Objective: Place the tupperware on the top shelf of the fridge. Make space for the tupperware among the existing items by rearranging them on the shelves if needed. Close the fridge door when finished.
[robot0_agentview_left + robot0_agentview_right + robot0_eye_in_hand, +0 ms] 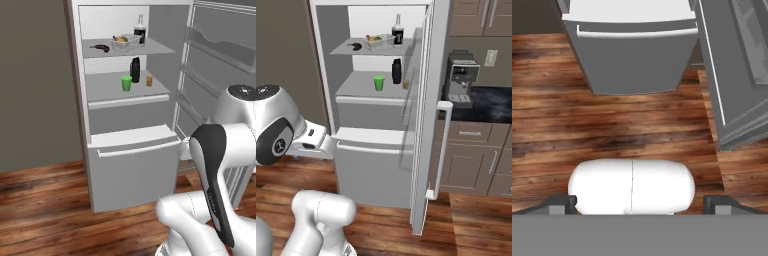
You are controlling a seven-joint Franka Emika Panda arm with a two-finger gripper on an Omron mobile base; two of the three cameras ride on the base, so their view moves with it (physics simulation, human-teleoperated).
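A: You are looking at the tupperware sitting on the top shelf of the fridge, between the banana and the dark bottle with clear neck, just beside the bottle. I am judging step 1, the placing, as done.

B: And the lower items?

A: The black bottle, green cup and orange jar are standing on the shelf below, apart from one another.

B: What are you leaving undone?

A: The fridge door is standing wide open, so closing is remaining. The gripper is pointing at the floor, jaws fully apart, gripping nothing, well clear of the door.
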